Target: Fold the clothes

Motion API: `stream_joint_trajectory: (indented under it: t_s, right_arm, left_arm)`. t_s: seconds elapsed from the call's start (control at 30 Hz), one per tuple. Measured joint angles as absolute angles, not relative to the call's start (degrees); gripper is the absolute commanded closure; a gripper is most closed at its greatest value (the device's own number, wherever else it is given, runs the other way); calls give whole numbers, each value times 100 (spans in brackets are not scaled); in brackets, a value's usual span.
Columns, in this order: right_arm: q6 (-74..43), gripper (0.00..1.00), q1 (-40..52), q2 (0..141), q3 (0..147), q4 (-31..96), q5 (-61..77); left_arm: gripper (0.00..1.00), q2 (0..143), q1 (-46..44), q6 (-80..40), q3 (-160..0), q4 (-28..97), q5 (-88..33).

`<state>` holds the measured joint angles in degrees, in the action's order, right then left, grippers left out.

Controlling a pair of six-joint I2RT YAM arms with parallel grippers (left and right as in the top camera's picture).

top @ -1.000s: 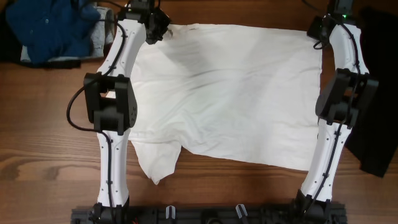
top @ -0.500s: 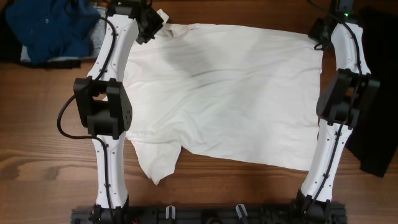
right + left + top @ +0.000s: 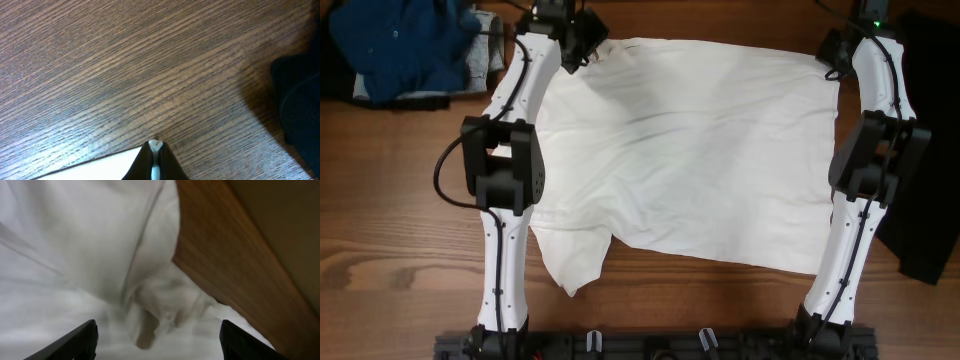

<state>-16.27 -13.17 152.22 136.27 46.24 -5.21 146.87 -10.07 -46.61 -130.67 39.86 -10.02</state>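
Observation:
The white T-shirt (image 3: 685,150) lies spread flat across the middle of the table, one sleeve sticking out at the front left (image 3: 575,262). My left gripper (image 3: 588,48) hovers over its far left corner. In the left wrist view this gripper (image 3: 157,347) stands open, its fingers (image 3: 75,341) wide apart above bunched white cloth (image 3: 165,305), holding nothing. My right gripper (image 3: 832,55) is at the shirt's far right corner. In the right wrist view it (image 3: 156,150) is shut, with a thin fold of the white cloth pinched between its tips.
A blue garment (image 3: 405,45) lies on a grey one (image 3: 488,62) at the far left corner. A black garment (image 3: 930,150) runs along the right edge and shows in the right wrist view (image 3: 300,100). The wooden table (image 3: 400,200) is bare at the left.
My left gripper has opened and let go of the shirt's far left corner, swinging left and then back. The right gripper keeps its pinch and has not moved.

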Motion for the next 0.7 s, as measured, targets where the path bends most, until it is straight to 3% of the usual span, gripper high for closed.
stream_joint_trajectory:
  t_s: [0.53,0.7]
  right_arm:
    - [-1627,96,-1317,15224,13627,4624,-521]
    - [-1627,96,-1317,15224,13627,4624,-521]
  left_arm:
    - [51,14866,-1007,-4858,-13063,3699,-1061]
    - [77,14908,-1007,-4882,-13063,3671,-1070]
